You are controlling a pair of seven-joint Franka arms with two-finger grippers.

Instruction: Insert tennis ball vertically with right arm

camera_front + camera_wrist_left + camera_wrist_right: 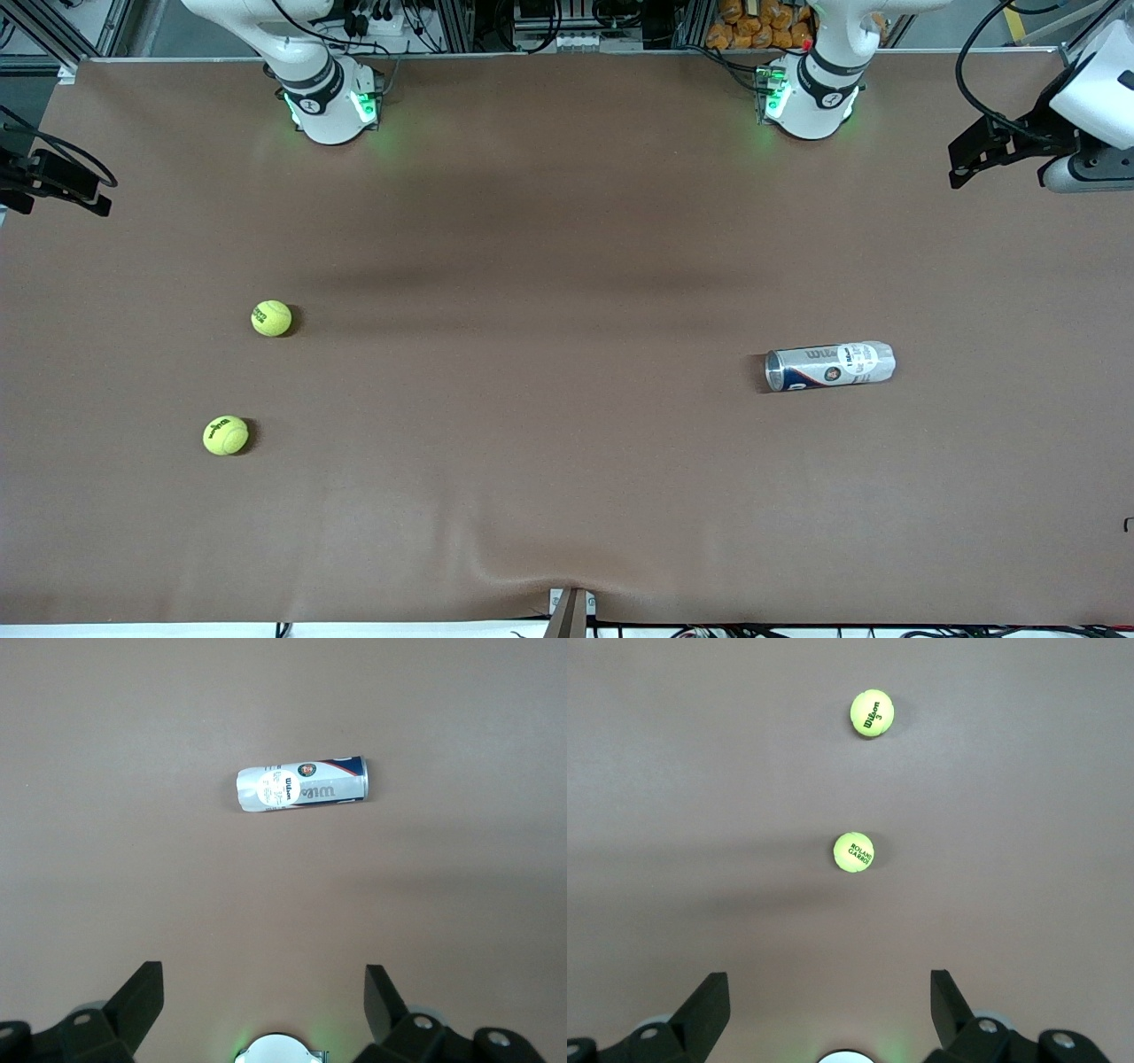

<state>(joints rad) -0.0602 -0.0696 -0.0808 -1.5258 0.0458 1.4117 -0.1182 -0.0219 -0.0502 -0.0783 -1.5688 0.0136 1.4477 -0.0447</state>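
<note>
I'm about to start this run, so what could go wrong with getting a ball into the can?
The ball can lies on its side toward the left arm's end, so a vertical insert probably needs it stood up first. Both tennis balls sit loose and may roll when the open right gripper closes. The open left gripper waits.

Two balls (271, 318) (226, 436) apart on the table (567, 266) toward the right arm's end, can (830, 366) lying on its side toward the left arm's end

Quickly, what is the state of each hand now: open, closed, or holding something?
Left hand: open, holding nothing, high over the can.
Right hand: open, holding nothing, high over the two tennis balls.
</note>
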